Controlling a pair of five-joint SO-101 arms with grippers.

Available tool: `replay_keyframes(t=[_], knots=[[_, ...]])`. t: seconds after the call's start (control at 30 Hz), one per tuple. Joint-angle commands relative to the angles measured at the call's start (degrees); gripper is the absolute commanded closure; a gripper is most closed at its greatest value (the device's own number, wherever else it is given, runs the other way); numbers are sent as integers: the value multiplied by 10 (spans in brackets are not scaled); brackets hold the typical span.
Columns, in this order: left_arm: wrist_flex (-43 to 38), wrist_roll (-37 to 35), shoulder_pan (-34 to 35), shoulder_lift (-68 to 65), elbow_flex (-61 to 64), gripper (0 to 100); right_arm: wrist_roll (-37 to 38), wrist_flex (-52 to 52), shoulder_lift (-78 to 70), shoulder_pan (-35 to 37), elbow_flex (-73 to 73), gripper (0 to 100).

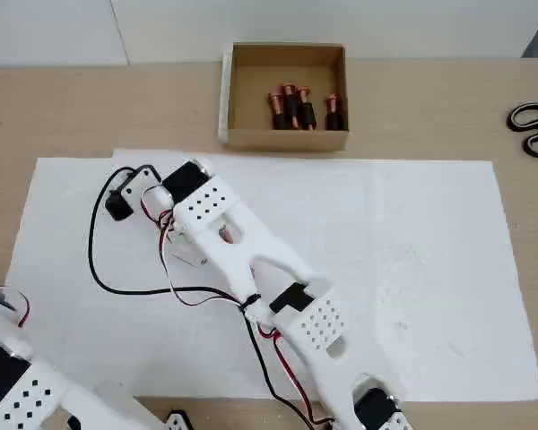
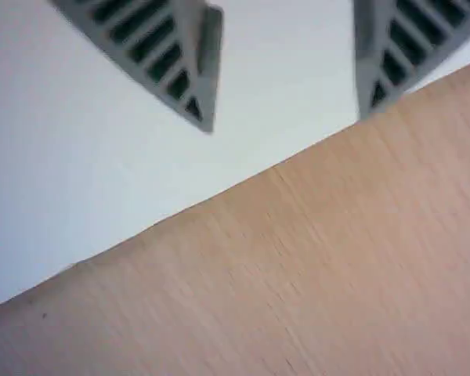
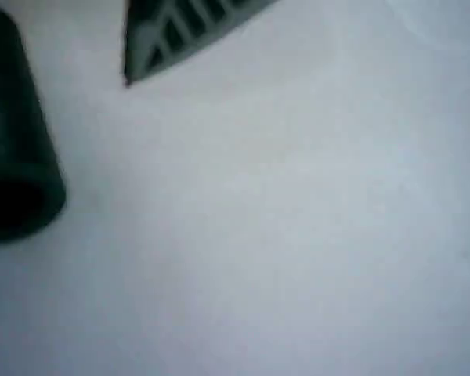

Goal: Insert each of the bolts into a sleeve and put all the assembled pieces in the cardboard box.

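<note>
Box (image 1: 287,140): sits at the far side of the table (image 1: 72,107), just beyond the paper (image 1: 412,269), and holds four finished pieces.
Pieces (image 1: 291,107): grouped inside the box, roughly parallel and slightly fanned. Their long axes run from the near wall to the far wall, with copper bolt heads toward the far wall and black sleeves toward the near one. They look like finished work set aside.
Sleeve (image 3: 12,141): black and loose on the paper, close to the right claw but apart from it. The open mouth at one end is turned partly toward the wrist camera. I cannot tell whether it lies or stands.
Right claw (image 1: 136,184): over the left part of the paper, its arm stretched diagonally from the near edge. I cannot tell whether it is apart or together. Its position suits taking the sleeve.
Left claw (image 2: 286,113): jaws wide apart with nothing between them, low over the spot where the paper's edge meets bare table. It seems parked out of the way, ready to help.
Progress: probably late, as one sleeve is not yet boxed.
Scissors (image 1: 533,125): at the table's right edge, well apart from the work.
</note>
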State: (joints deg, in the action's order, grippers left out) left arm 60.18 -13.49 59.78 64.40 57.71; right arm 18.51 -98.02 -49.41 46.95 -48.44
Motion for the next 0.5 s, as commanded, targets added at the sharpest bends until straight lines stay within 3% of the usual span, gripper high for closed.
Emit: replay_keyframes(t=[0.0,0.2,0.47], knots=[[-6,-4,-4,9,-2,889,24,1,-34,7,0,846],[-6,-4,-4,9,-2,889,29,-1,-34,7,0,749],[-6,-4,-4,9,-2,889,27,1,-34,7,0,783]])
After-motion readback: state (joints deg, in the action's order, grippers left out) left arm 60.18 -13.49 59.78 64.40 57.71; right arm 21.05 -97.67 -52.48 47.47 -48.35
